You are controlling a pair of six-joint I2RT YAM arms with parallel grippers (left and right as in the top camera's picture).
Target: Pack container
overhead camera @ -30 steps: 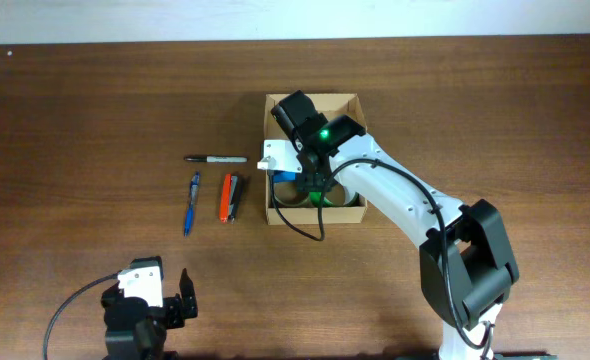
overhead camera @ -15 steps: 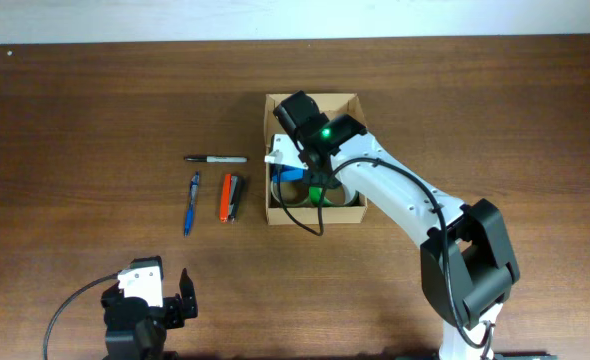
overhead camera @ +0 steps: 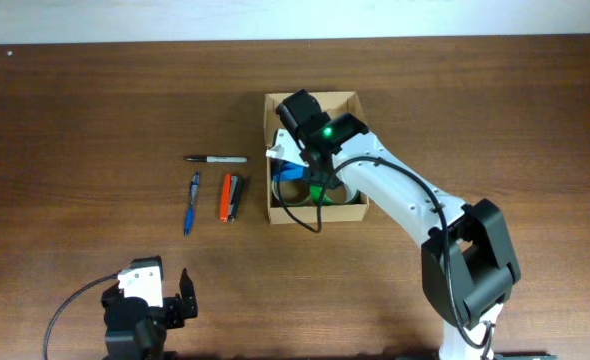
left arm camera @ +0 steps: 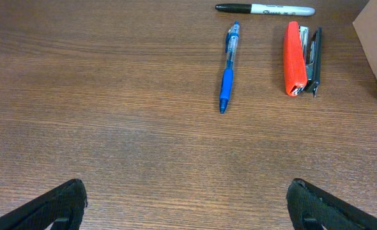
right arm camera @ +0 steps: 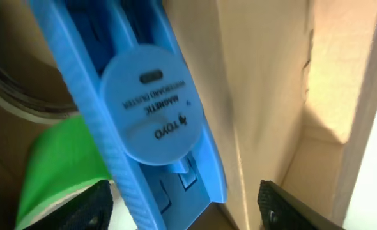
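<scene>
**Blue case in the box, three bits out on the wood**

Left gripper [left arm camera: 187, 207] hangs over the near side of the table [left arm camera: 112, 128], fingers wide apart, holding nothing, with loads of bare wood ahead. Past that are one blue pen [left arm camera: 227, 67], one orange stapler [left arm camera: 295, 57] and one black marker [left arm camera: 265, 9], all just left of the container [overhead camera: 340, 104] mid-table. Right gripper [right arm camera: 188, 201] is down inside it, fingers spread and not clamping the one blue case [right arm camera: 144, 121] leaning on the wall. Something green [right arm camera: 54, 166] sits beside it.

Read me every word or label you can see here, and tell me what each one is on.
"TOYO": upside down on the round disc of the blue case.
"MAGNETIC": same disc; the smaller line next to it is too blurred to read.
Print on the black marker: too small to read.
</scene>
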